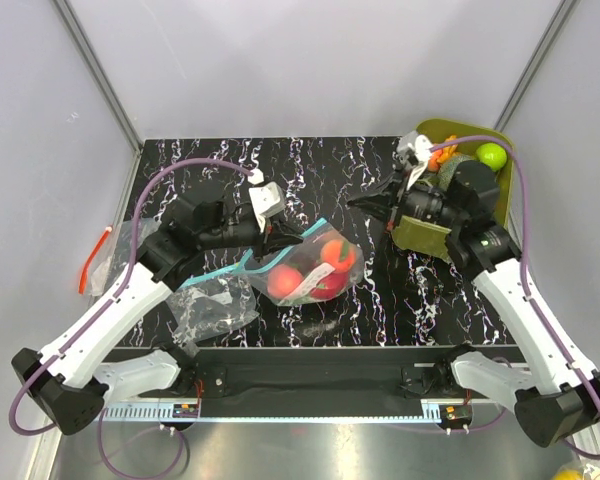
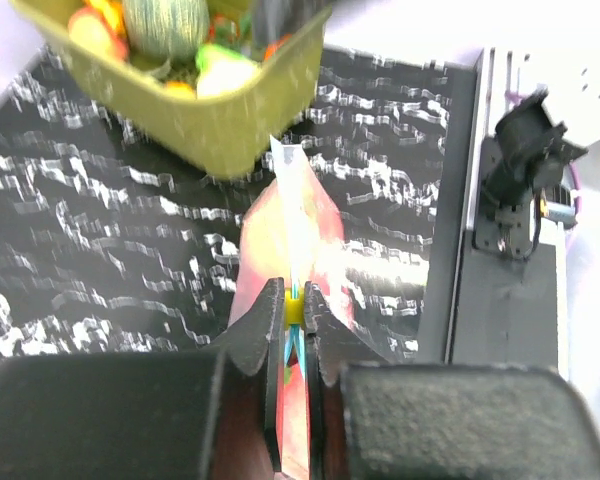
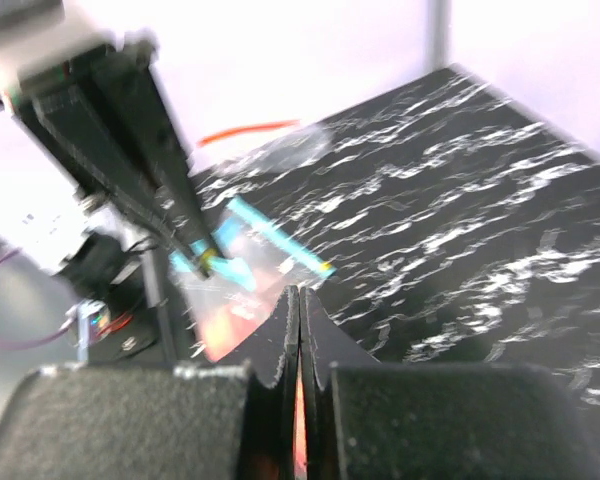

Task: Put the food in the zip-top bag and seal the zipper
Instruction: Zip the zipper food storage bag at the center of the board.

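While left gripper (image 2: pixel 292 300) is clamped on the zipper (image 3: pixel 275 238), the zip-top bag (image 1: pixel 315 265) lies mid-table with red food (image 1: pixel 330 258) inside. Right gripper (image 3: pixel 299 305) hangs just right of it, fingers pressed together, apparently empty. Risk: bag unanchored, so it drags with the pinch and the seal stays partial.

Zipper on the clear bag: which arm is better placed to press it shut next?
Left. The left hand is clamped on the zipper; the right hand is shut, apart from the bag, near the tub.
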{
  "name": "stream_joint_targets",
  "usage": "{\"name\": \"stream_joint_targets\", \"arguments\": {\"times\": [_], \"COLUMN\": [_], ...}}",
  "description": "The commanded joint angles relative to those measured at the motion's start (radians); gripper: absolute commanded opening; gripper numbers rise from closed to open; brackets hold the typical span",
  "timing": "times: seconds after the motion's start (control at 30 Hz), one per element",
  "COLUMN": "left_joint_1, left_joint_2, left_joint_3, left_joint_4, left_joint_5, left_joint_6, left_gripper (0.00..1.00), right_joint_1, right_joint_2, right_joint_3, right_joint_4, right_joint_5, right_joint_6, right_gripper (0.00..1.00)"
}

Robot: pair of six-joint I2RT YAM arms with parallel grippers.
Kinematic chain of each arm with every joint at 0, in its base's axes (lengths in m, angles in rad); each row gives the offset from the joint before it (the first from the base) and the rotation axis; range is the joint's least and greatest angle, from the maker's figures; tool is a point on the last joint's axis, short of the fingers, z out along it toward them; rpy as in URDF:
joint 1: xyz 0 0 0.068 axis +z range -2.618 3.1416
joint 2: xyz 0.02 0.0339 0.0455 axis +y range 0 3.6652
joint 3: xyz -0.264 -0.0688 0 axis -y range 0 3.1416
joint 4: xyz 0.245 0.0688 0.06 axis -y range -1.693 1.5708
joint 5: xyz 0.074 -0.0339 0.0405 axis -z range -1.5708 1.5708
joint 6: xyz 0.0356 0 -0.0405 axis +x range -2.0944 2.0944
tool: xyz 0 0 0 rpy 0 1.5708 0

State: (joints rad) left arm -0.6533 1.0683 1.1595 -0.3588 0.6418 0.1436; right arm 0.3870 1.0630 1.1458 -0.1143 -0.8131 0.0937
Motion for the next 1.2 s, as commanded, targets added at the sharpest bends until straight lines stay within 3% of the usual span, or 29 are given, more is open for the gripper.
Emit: {"name": "stream_joint_targets", "arguments": {"times": [0.0, 0.13, 0.23, 0.27, 0.3, 0.33, 0.37, 0.47, 0.7, 1.0, 1.17], "left_joint_1": [0.018, 0.026, 0.027, 0.027, 0.027, 0.027, 0.027, 0.027, 0.027, 0.027, 0.027], "left_joint_2": [-0.044, -0.064, -0.068, -0.065, -0.062, -0.056, -0.051, -0.041, 0.002, 0.044, 0.059], "left_joint_3": [-0.024, -0.046, -0.052, -0.050, -0.049, -0.041, -0.037, -0.011, 0.089, 0.189, 0.200], "left_joint_4": [0.037, 0.035, 0.043, 0.043, 0.041, 0.037, 0.035, 0.023, -0.040, -0.081, -0.080], "left_joint_5": [-0.004, -0.005, 0.002, 0.004, 0.004, 0.007, 0.013, 0.036, 0.081, 0.104, 0.117], "left_joint_6": [-0.010, -0.010, -0.013, -0.012, -0.010, -0.010, -0.009, -0.004, 0.020, 0.040, 0.039], "left_gripper": [0.00, 0.00, 0.00, 0.00, 0.00, 0.00, 0.00, 0.00, 0.00, 0.00, 0.00], "right_joint_1": [-0.051, -0.103, -0.108, -0.106, -0.105, -0.103, -0.085, -0.024, 0.053, 0.113, 0.134], "right_joint_2": [-0.035, -0.038, -0.011, 0.020, 0.038, 0.054, 0.069, 0.061, 0.133, 0.176, 0.204], "right_joint_3": [0.032, 0.035, 0.028, 0.031, 0.034, 0.034, 0.034, 0.052, 0.140, 0.166, 0.193], "right_joint_4": [0.087, 0.084, 0.105, 0.102, 0.096, 0.090, 0.044, -0.090, -0.254, -0.249, -0.226], "right_joint_5": [0.034, 0.046, -0.044, -0.139, -0.179, -0.220, -0.251, -0.222, -0.230, -0.209, -0.209], "right_joint_6": [0.028, 0.032, 0.054, 0.063, 0.070, 0.077, 0.039, -0.142, -0.293, -0.313, -0.288], "right_gripper": [0.00, 0.00, 0.01, 0.09, 0.33, 0.45, 0.63, 0.76, 0.78, 0.78, 0.72]}}
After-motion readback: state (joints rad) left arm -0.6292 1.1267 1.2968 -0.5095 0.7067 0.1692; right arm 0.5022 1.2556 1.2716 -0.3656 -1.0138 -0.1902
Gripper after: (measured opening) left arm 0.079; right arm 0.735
